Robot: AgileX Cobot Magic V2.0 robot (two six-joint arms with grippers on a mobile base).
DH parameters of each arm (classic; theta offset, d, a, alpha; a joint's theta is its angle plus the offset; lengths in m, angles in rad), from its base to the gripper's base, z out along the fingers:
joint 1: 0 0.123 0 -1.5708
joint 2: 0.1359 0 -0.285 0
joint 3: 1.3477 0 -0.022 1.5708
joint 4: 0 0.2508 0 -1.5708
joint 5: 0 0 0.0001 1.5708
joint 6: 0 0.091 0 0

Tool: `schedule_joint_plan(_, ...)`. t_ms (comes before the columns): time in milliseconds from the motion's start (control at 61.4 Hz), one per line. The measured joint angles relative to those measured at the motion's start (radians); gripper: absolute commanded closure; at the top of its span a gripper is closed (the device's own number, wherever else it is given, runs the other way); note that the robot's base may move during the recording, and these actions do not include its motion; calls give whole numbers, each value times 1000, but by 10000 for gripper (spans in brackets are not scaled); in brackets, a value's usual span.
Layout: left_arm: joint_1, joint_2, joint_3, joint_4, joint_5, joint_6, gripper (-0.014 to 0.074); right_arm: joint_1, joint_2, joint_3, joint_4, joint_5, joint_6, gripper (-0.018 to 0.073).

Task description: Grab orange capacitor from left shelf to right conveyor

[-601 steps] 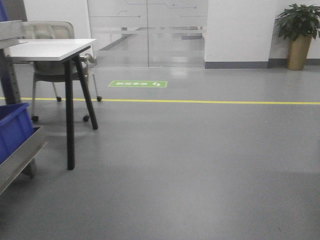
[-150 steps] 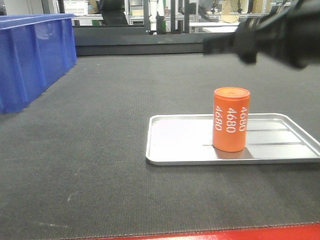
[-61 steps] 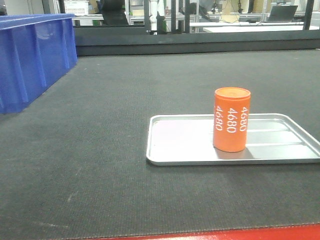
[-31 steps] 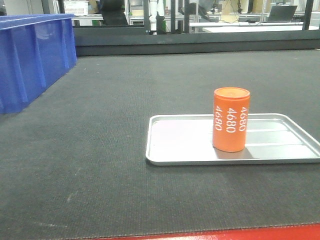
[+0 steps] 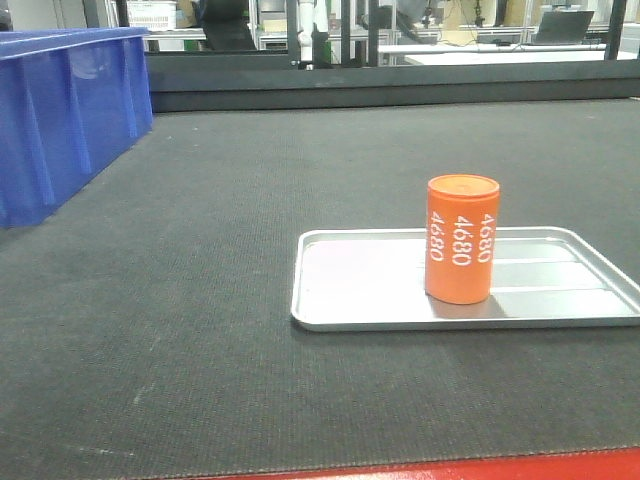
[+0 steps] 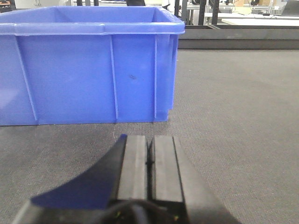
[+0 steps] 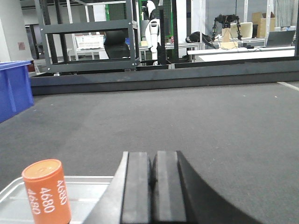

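The orange capacitor (image 5: 461, 240) stands upright on a shallow silver tray (image 5: 350, 280) resting on the right conveyor (image 5: 200, 300), a dark grey belt with a red front edge (image 5: 450, 468). In the right wrist view the orange capacitor (image 7: 46, 192) sits to the lower left of my right gripper (image 7: 153, 154), which is shut and empty, a little apart from the can. My left gripper (image 6: 149, 137) is also shut on nothing and hovers over the belt (image 6: 233, 116), facing a blue bin (image 6: 93, 70). The left shelf is out of view. Neither gripper appears in the front view.
The blue bin (image 5: 60, 110) stands on the belt at the far left. Behind the belt run a dark rail and metal racks (image 7: 88, 42), with desks and equipment further back. The tray (image 7: 79, 186) lies under the right gripper's left side.
The view went from an open floor to the belt. A dark arm that hung above the capacitor 2.4 s ago has left the front view. Nothing in the front view has moved over the last second.
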Motion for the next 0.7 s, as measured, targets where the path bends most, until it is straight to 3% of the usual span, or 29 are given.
schedule_joint_plan(98, 0, 0, 0, 0, 0, 0, 722, -26, 0, 0, 58, -4, -37, 509)
schedule_joint_plan(309, 0, 0, 0, 0, 0, 0, 722, -41, 0, 0, 223, -29, -220, 509)
schedule_joint_plan(700, 0, 0, 0, 0, 0, 0, 722, -41, 0, 0, 253, -29, -256, 509)
